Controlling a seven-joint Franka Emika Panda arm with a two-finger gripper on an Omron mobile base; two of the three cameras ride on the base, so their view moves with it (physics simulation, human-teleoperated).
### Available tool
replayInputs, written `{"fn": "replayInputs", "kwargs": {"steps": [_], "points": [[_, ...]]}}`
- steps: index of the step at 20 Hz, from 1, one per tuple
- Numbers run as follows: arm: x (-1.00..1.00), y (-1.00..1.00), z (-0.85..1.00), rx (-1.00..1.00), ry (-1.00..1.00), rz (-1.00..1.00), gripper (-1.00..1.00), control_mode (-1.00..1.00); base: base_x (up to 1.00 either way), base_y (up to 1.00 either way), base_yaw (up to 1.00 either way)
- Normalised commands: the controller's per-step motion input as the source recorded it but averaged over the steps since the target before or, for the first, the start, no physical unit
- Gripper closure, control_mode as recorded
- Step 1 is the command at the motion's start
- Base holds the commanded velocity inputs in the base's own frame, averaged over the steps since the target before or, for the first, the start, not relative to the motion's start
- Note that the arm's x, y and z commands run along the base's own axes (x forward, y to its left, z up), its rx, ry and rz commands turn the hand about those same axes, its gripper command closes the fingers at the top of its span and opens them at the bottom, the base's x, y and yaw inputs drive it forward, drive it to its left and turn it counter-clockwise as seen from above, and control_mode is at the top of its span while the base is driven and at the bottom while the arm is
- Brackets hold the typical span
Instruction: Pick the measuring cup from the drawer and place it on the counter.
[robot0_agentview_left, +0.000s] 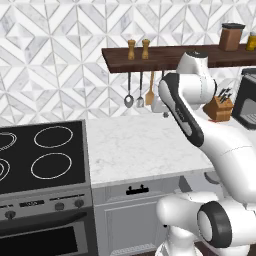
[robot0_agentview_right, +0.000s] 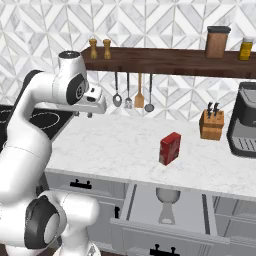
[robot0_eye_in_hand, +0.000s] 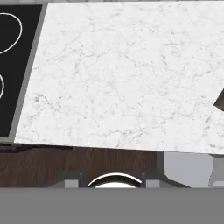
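Note:
The drawer (robot0_agentview_right: 145, 202) stands pulled open below the counter (robot0_agentview_right: 120, 145), right of the arm. Inside it, the dull-grey measuring cup (robot0_agentview_right: 167, 199) lies with its stubby handle toward the drawer front. My gripper (robot0_agentview_right: 84, 114) hangs above the counter's left part, near the stove and well left of and above the drawer. Its fingers stand apart with nothing between them. In the left base view my gripper (robot0_agentview_left: 164, 112) is mostly hidden behind my forearm. The hand view looks down on the marble counter (robot0_eye_in_hand: 122, 74), with a pale corner of the drawer (robot0_eye_in_hand: 188, 168) at lower right.
A red box (robot0_agentview_right: 170, 148) stands on the counter just behind the drawer. The black stove top (robot0_agentview_left: 40, 155) is at left. A knife block (robot0_agentview_right: 211, 125) and coffee machine (robot0_agentview_right: 245, 120) sit at right. Utensils (robot0_agentview_right: 128, 95) hang under the dark shelf (robot0_agentview_right: 165, 61).

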Motion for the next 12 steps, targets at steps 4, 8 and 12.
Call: {"fn": "replayInputs", "kwargs": {"steps": [4, 8, 12], "points": [[-0.64, -0.03, -0.18, 0.0, 0.07, -0.02, -1.0, -1.0, 0.0, 0.0, 0.0], [-1.0, -0.18, -0.55, 0.0, 0.18, -0.1, -1.0, -1.0, 0.0, 0.0, 0.0], [-1.0, -0.19, -0.93, 0.0, -0.07, -0.07, -1.0, -1.0, 0.0, 0.0, 0.0]]}}
